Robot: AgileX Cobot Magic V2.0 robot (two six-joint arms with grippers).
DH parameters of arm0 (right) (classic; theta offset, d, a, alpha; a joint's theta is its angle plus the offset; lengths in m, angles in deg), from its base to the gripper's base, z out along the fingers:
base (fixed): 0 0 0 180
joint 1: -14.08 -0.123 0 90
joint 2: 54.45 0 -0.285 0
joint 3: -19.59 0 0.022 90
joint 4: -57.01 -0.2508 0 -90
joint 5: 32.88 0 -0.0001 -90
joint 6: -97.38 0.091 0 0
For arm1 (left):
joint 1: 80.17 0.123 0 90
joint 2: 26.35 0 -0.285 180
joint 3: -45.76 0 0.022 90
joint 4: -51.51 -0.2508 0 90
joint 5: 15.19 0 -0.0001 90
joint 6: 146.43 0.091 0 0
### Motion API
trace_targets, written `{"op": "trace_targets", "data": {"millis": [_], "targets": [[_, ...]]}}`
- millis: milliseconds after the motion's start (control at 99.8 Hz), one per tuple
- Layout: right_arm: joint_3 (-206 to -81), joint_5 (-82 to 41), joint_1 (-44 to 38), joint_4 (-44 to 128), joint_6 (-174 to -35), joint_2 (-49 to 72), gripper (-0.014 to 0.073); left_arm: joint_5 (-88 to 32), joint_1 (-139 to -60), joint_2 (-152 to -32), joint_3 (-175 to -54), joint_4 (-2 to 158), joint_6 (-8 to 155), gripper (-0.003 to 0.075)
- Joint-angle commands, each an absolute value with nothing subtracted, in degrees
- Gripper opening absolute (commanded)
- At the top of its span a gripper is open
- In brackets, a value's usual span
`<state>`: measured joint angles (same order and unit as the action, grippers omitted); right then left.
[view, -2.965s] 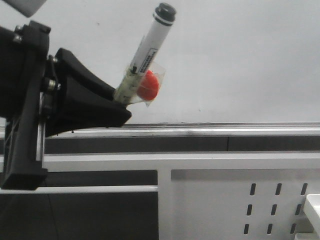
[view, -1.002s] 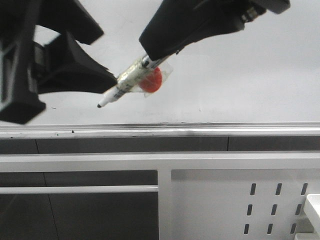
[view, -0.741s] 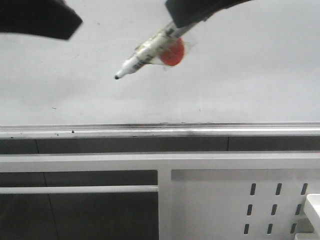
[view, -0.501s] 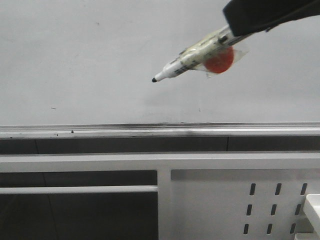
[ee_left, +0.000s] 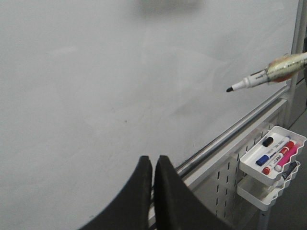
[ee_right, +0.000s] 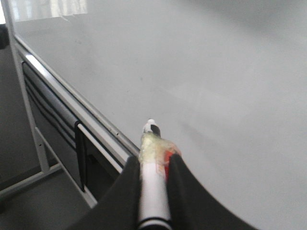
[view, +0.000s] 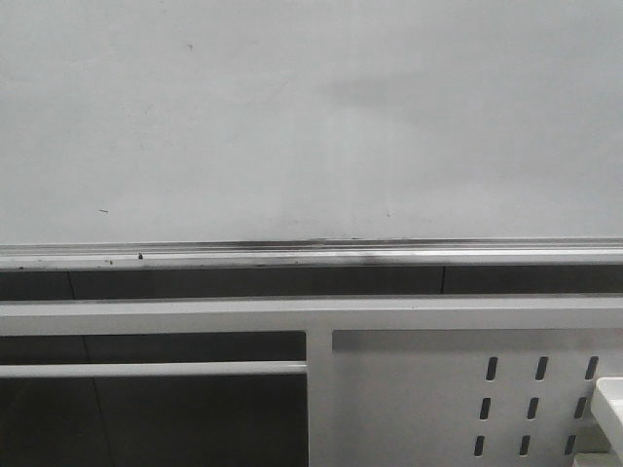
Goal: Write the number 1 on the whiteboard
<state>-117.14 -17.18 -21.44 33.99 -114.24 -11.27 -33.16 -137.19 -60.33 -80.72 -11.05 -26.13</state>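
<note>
One whiteboard (view: pixel 311 117), bare of any stroke, faces one marker (ee_right: pixel 152 191) clamped in the right gripper (ee_right: pixel 152 165), tip aimed at the board, while the left gripper (ee_left: pixel 153 165) is closed on nothing.

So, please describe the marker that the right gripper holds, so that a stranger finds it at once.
Start from the whiteboard. In front of it the right gripper grips one marker, uncapped, its dark tip toward the board. Unlike the capped markers in the white tray, it has clear tape and something red on its barrel.
</note>
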Motion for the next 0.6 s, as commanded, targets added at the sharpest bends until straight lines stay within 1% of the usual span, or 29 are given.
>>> {"op": "trace_targets", "data": {"millis": [0,90,150,210,591], "targets": [[-118.85,-24.12,-19.9,33.32,-114.01,-10.22,-0.0071,-31.03,-137.56,-60.42,-80.37,-22.93,-38.6,-0.002],[-118.85,-26.56,-19.6,33.32,-114.01,-9.49,-0.0071,-33.98,-137.56,-60.42,-78.97,-32.28,-49.54,-0.002],[-118.85,-27.82,-19.6,33.32,-114.01,-8.81,-0.0071,-37.57,-137.56,-60.42,-78.56,-33.22,-53.14,-0.002],[-118.85,-28.69,-19.55,33.32,-114.01,-7.88,-0.0071,-39.13,-137.56,-60.42,-78.58,-33.35,-53.45,-0.002],[-120.16,-33.72,-19.46,33.9,-114.01,-0.6,-0.0071,-39.88,-137.56,-60.42,-78.58,-34.32,-53.52,-0.002]]}}
